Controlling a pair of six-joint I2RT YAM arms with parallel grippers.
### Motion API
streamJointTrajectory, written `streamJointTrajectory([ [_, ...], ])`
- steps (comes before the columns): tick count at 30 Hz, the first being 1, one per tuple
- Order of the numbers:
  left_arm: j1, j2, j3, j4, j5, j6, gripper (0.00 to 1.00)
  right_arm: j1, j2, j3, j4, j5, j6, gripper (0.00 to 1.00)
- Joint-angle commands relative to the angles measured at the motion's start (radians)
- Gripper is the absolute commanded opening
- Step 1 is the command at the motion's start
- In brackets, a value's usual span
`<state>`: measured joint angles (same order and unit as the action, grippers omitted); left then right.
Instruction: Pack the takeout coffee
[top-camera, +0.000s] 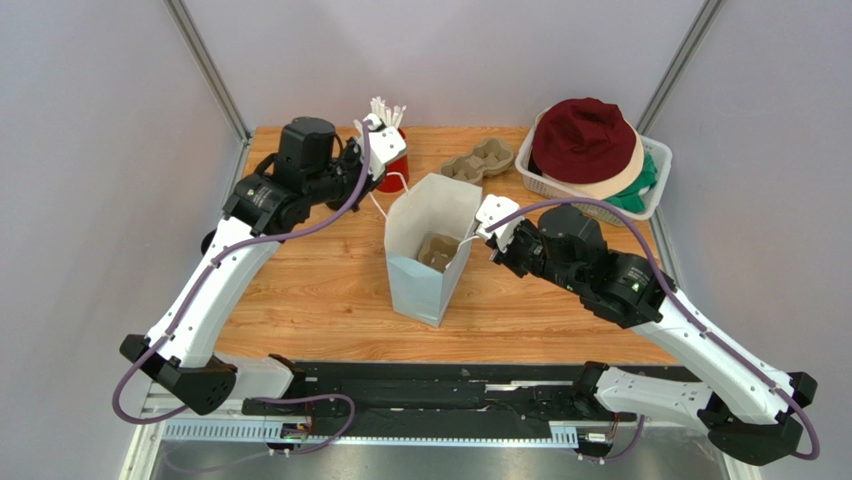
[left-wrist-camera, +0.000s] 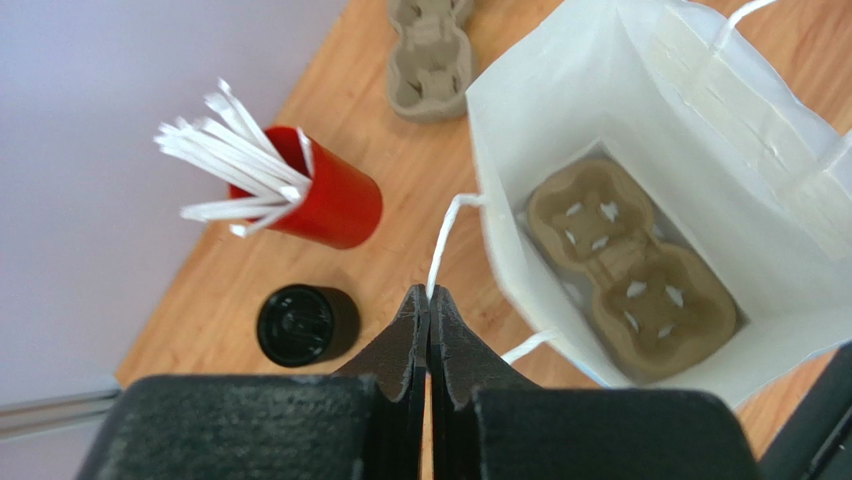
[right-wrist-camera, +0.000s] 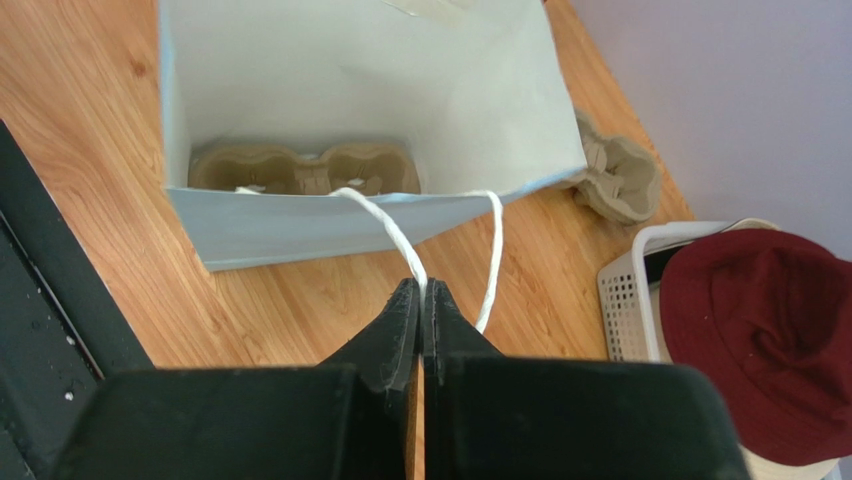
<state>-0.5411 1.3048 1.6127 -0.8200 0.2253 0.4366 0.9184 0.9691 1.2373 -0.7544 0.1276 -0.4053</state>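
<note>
The takeout coffee is out of view in all three views. A white paper bag (top-camera: 430, 255) (left-wrist-camera: 560, 110) (right-wrist-camera: 350, 90) hangs open above the table with a brown cardboard cup carrier (top-camera: 437, 252) (left-wrist-camera: 625, 270) (right-wrist-camera: 300, 170) lying on its bottom. My left gripper (top-camera: 372, 178) (left-wrist-camera: 429, 292) is shut on the bag's left string handle (left-wrist-camera: 445, 235), just left of the bag. On the bag's other side my right gripper (top-camera: 478, 235) (right-wrist-camera: 421, 285) is shut on the right string handle (right-wrist-camera: 390, 235).
A red cup of white straws (top-camera: 392, 160) (left-wrist-camera: 330, 200) stands behind the left gripper, with a squat black round piece (left-wrist-camera: 300, 325) beside it. A second cardboard carrier (top-camera: 480, 160) (right-wrist-camera: 620, 180) lies at the back. A white basket (top-camera: 655, 155) of hats sits back right.
</note>
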Motion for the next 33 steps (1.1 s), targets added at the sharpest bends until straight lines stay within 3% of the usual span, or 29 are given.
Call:
streamJointTrajectory([
  [1, -0.002, 0.013, 0.110, -0.008, -0.017, 0.050, 0.00, -0.001, -0.023, 0.019, 0.040, -0.022, -0.016, 0.00],
  [9, -0.008, 0.059, 0.272, -0.116, 0.052, 0.105, 0.00, 0.000, -0.063, -0.165, -0.002, -0.112, -0.058, 0.00],
  [10, -0.011, 0.059, 0.276, -0.131, 0.063, 0.108, 0.00, 0.000, -0.067, -0.186, -0.003, -0.176, -0.061, 0.00],
  [21, -0.094, 0.093, 0.216, -0.255, 0.158, 0.208, 0.00, 0.076, -0.107, -0.395, -0.045, -0.232, -0.135, 0.00],
  [33, -0.140, 0.094, 0.113, -0.406, 0.241, 0.301, 0.00, 0.244, -0.095, -0.544, 0.092, -0.132, -0.115, 0.00],
])
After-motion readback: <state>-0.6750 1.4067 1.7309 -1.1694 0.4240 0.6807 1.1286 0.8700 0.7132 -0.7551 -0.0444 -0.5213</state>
